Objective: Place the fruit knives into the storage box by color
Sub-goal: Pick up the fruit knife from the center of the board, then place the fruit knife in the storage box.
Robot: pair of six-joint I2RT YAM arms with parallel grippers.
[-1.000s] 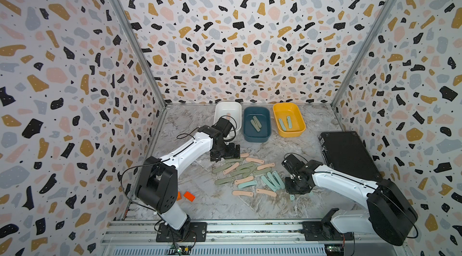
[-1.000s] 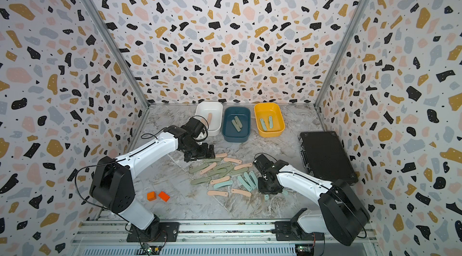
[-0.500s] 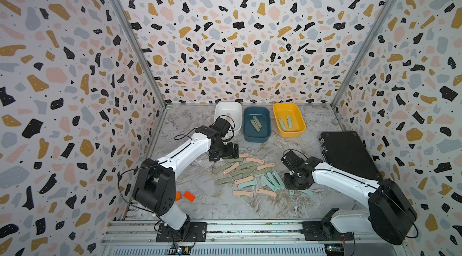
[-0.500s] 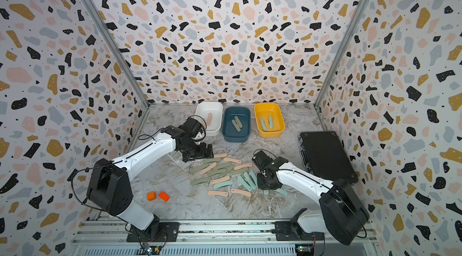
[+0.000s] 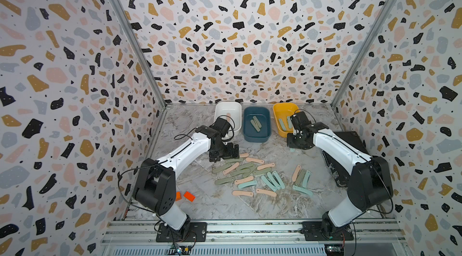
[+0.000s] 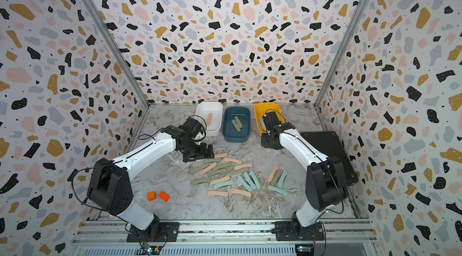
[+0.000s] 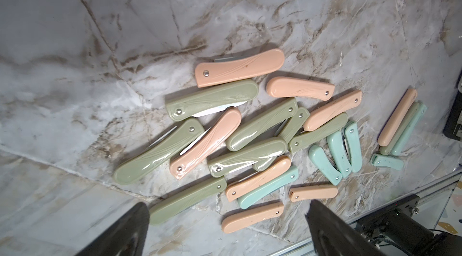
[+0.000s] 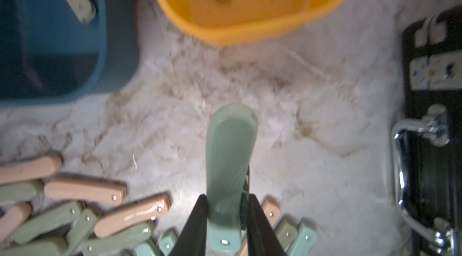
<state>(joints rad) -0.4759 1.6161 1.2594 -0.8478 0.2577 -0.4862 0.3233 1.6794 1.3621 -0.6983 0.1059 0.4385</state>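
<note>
About twenty folded fruit knives [image 5: 250,174] in peach, sage green and mint lie flat, scattered and partly overlapping, on the marble tabletop [image 5: 190,122] at 6 o'clock from the blue box [image 5: 257,138], the middle of three at the 12 o'clock edge. It holds two sage knives [image 5: 255,123]; the white box [image 6: 200,111] at its 9 o'clock holds one peach knife [image 6: 209,118], and the yellow box [image 5: 277,112] at its 3 o'clock holds mint knives [image 5: 281,123]. One more mint knife [image 8: 231,154] hangs above the tabletop at 6 o'clock of the yellow box, pinched at its rivet end by the right gripper [image 8: 227,196].
</note>
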